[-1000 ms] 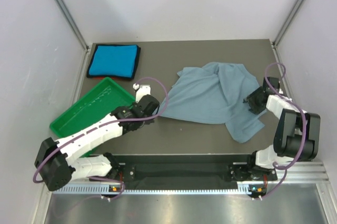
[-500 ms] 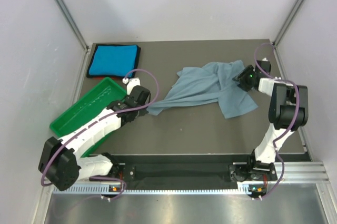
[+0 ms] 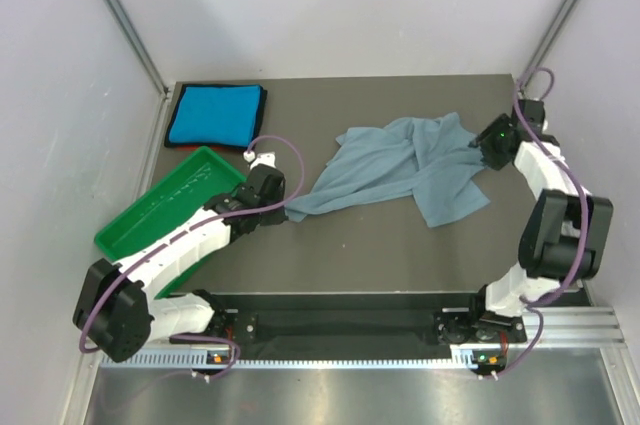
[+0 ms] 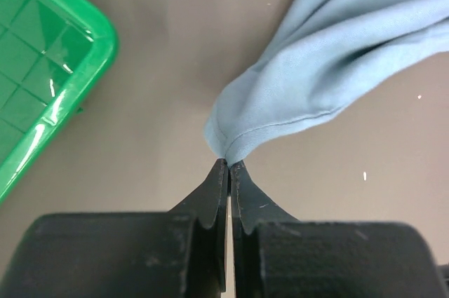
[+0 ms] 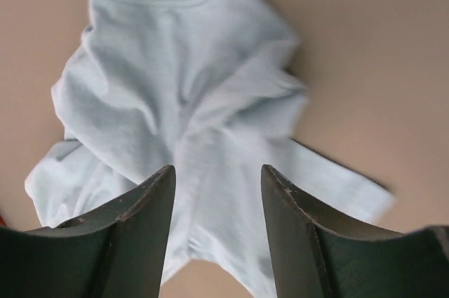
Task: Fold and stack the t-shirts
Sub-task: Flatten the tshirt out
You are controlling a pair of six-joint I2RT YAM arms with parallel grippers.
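Observation:
The grey-blue t-shirt [image 3: 400, 170] lies crumpled and stretched across the middle of the table. My left gripper [image 3: 282, 211] is shut on its left corner [image 4: 238, 140], which shows pinched between the fingertips in the left wrist view. My right gripper [image 3: 484, 145] is open at the shirt's right edge; in the right wrist view the cloth [image 5: 210, 123] lies between and beyond the open fingers [image 5: 151, 203], not gripped. The turquoise t-shirt [image 3: 215, 115] with dark edging lies folded at the back left corner.
A green plastic tray [image 3: 170, 207] sits at the left, just beside my left arm; its rim shows in the left wrist view [image 4: 63, 95]. The table's right edge [image 3: 545, 160] runs close behind my right gripper. White walls enclose the table.
My right gripper stayed open, rose and moved toward the back of the table. My left gripper kept its hold on the left corner and shifted slightly, stretching the cloth.

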